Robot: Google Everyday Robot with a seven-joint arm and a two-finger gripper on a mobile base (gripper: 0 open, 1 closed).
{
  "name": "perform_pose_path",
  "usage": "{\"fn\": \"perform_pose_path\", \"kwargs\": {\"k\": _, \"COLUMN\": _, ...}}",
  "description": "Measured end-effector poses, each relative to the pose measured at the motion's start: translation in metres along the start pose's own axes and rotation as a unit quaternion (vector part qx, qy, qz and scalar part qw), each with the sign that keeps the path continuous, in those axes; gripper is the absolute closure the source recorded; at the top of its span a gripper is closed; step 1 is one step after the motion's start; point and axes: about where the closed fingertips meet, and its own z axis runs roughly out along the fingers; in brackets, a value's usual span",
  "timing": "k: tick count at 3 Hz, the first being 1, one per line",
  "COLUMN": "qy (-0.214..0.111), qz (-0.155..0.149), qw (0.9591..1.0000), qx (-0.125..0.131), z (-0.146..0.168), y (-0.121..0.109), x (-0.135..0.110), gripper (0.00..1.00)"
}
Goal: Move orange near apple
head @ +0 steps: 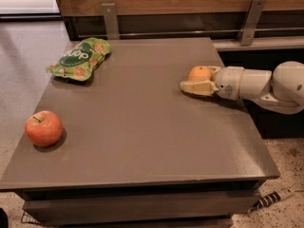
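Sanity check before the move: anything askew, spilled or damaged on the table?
Nothing stands out. The orange sits on the right of the table with the end effector at it; the apple stands stem-up at front left; the green snack bag lies flat at back left. No spill or damage visible.

maybe an office lounge: grey table (142,127), speckled floor (290,158); gripper (192,79) at orange (199,72)

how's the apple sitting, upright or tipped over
Upright: the apple has its stem on top. The gripper is beside the orange, far right.
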Motion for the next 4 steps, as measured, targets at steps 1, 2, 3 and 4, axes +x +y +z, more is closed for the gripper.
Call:
{"fn": "perform_pose_path", "kwargs": {"k": 1, "qy": 0.000, "qz": 0.000, "qw": 1.0000, "qx": -0.003, "z": 0.004, "y": 0.002, "x": -0.001, "gripper": 1.00}}
{"fn": "perform_pose_path", "kwargs": {"k": 2, "qy": 0.002, "qz": -0.002, "qw": 1.0000, "qx": -0.005, "z": 0.003, "y": 0.004, "x": -0.003, "gripper": 1.00}}
{"fn": "perform_pose_path", "kwargs": {"k": 3, "qy": 0.021, "qz": -0.024, "qw": 0.9994, "qx": -0.016, "z": -0.004, "y": 0.020, "x": -0.023, "gripper": 1.00}}
{"fn": "perform_pose_path", "kwargs": {"k": 4, "qy": 0.033, "qz": -0.029, "qw": 0.9985, "qx": -0.033, "z": -0.014, "y": 0.049, "x": -0.045, "gripper": 1.00}}
